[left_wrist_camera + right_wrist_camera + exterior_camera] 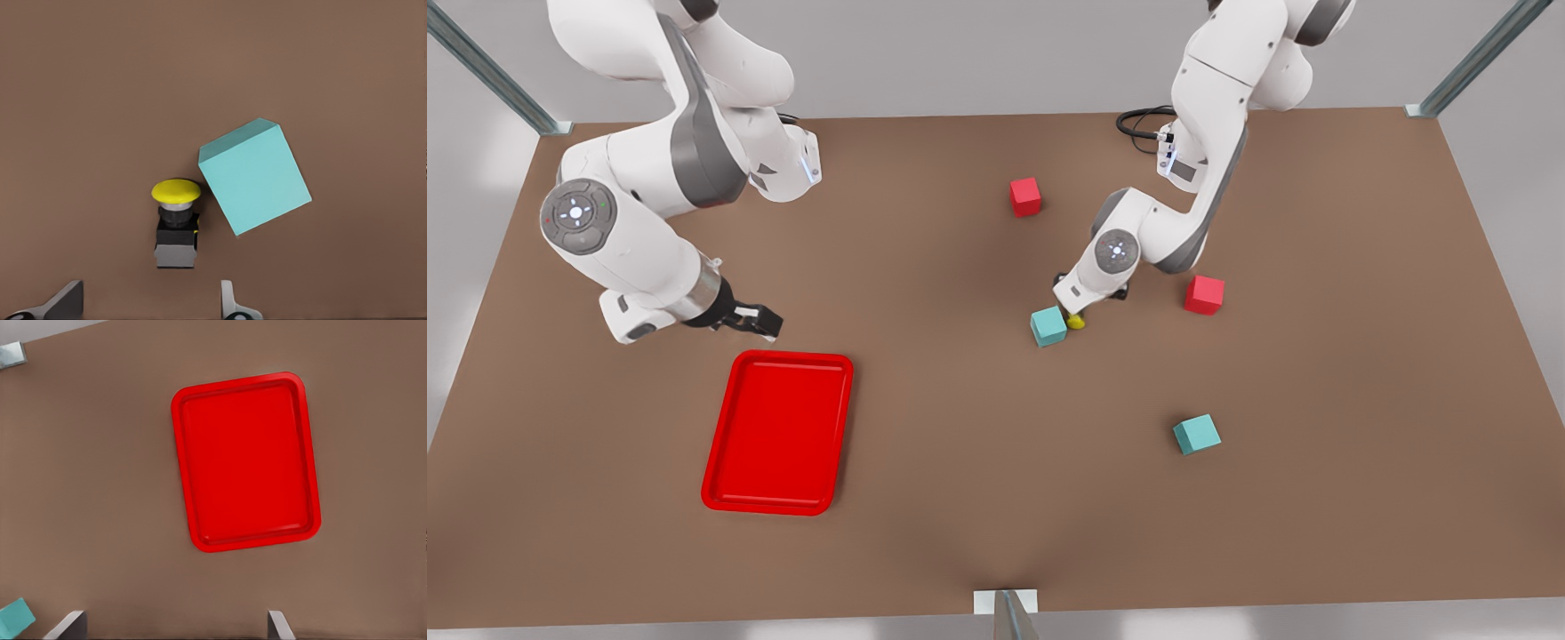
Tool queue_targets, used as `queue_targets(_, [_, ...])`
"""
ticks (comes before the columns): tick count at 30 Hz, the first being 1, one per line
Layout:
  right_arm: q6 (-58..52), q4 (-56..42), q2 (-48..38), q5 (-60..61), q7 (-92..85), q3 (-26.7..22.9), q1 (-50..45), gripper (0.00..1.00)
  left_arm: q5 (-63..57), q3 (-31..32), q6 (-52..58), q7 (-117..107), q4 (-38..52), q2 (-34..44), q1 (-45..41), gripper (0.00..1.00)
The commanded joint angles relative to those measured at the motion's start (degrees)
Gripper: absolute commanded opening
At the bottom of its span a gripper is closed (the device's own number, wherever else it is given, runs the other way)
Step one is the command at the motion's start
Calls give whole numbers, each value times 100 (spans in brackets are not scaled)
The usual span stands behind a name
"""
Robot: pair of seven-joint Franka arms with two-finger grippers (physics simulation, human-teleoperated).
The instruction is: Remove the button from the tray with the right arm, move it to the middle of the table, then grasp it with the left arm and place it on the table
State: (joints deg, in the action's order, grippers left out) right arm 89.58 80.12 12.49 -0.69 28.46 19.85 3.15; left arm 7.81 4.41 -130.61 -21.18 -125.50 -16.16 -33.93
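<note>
Front view: brown table (960, 427) carrying a red tray (779, 433) toward the front view's left, nothing lying in it. Just behind the tray's far rim, the right gripper (758, 324), raised off the surface, fingers apart, nothing between them. Near mid-table, the left gripper (1083, 307) low over the button (1076, 322), yellow cap peeking out right beside a teal cube (1048, 325). Second teal cube (1197, 434) well apart toward the front view's right; two red cubes, one (1204, 294) near the left arm, another (1025, 196) farther back. Left wrist view: button (176, 223) lying on its side on the table, cap close to the teal cube (255, 176), both fingertips (65, 300) spread wide and clear of the button, gripping nothing. Right wrist view: tray (245, 461) seen from above on the table, fingertips (280, 625) parted and holding nothing, corner of a teal cube (15, 617) at the edge.
</note>
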Motion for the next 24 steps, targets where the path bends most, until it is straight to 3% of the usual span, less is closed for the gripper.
queue_targets(1, [-450, -259, 8, 68, -2134, 1, 98, 100, -157, 42, -658, 870, -123, -45, -228, 100])
queue_targets(3, [-476, -277, 17, 51, -2134, -8, 89, 100, -166, 42, -1238, 1019, -432, -89, -307, 100])
queue_targets(20, [-476, -286, 17, 25, -2142, -8, 116, 100, -104, -125, -1511, 1345, -379, -590, -211, 99])
queue_targets(22, [-485, -277, 17, 60, -2134, 1, 54, 100, -104, -125, -1511, 1336, -379, -599, -211, 88])
queue_targets(24, [-485, -277, 17, 33, -2134, 10, 36, 100, -104, -125, -1511, 1327, -379, -634, -211, 83])
